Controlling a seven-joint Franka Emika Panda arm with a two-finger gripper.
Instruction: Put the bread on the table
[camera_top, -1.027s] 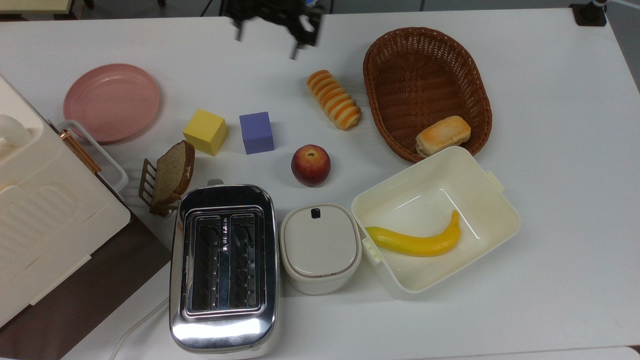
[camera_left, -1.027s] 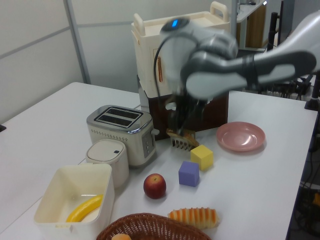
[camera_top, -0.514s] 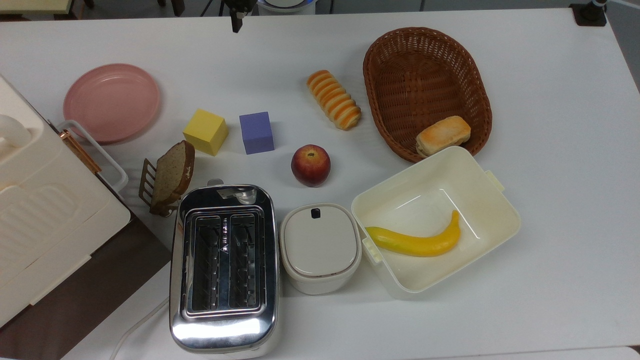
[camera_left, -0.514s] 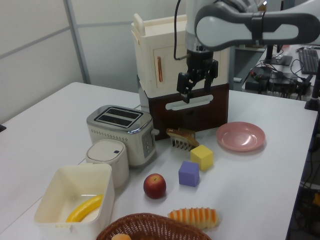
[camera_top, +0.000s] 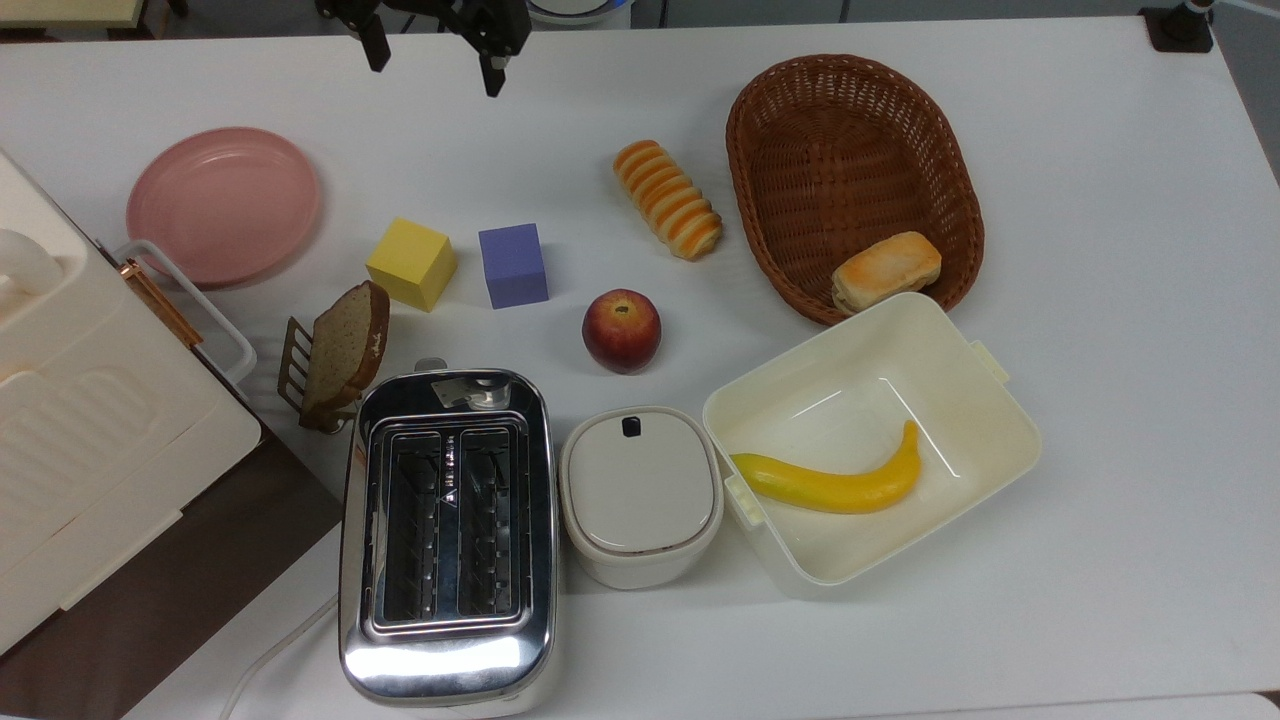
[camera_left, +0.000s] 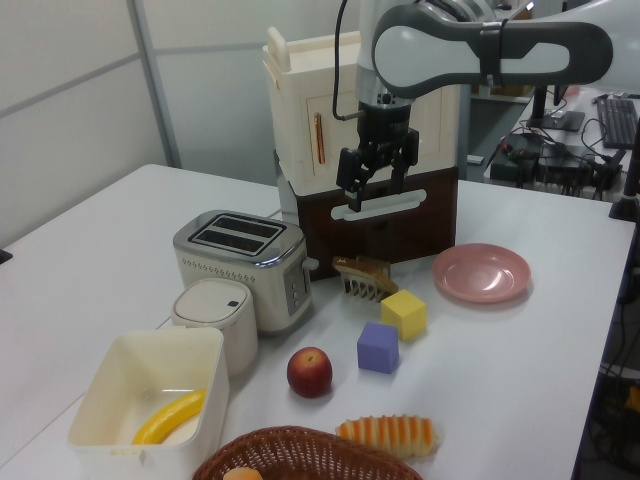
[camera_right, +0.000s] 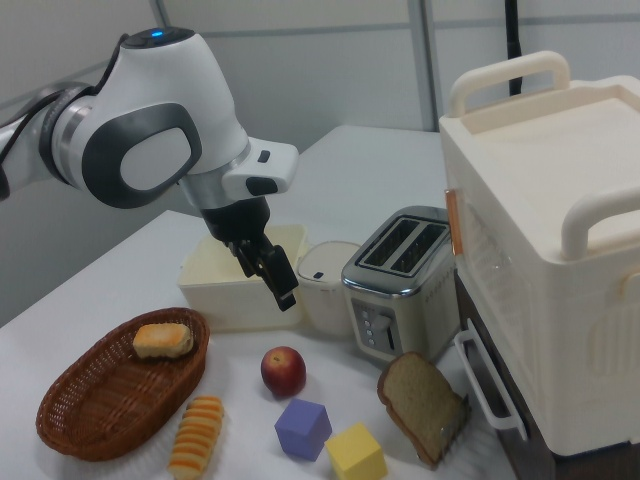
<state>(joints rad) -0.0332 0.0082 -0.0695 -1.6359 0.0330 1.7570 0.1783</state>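
The bread (camera_top: 667, 199), an orange and cream striped roll, lies on the white table (camera_top: 1100, 300) just left of the wicker basket in the top view. It also lies at the bottom of the left view, the bread (camera_left: 388, 434), and of the right view, the bread (camera_right: 197, 435). My gripper (camera_top: 434, 58) hangs open and empty high above the table's far edge, well to the top view's left of the bread. The left view has the gripper (camera_left: 375, 185) in front of the cream cabinet. The right view has the gripper (camera_right: 272, 280) above the apple.
A wicker basket (camera_top: 855, 180) holds a golden bun (camera_top: 886, 270). Nearby are an apple (camera_top: 621, 330), purple cube (camera_top: 513, 265), yellow cube (camera_top: 411, 263), pink plate (camera_top: 223, 203), toast in a rack (camera_top: 343, 350), toaster (camera_top: 447, 530), lidded pot (camera_top: 640, 495) and a bin with a banana (camera_top: 830, 485).
The arm swung up and toward the top view's left, away from the bread, and the gripper turned with its fingers spread. The bread stayed in place.
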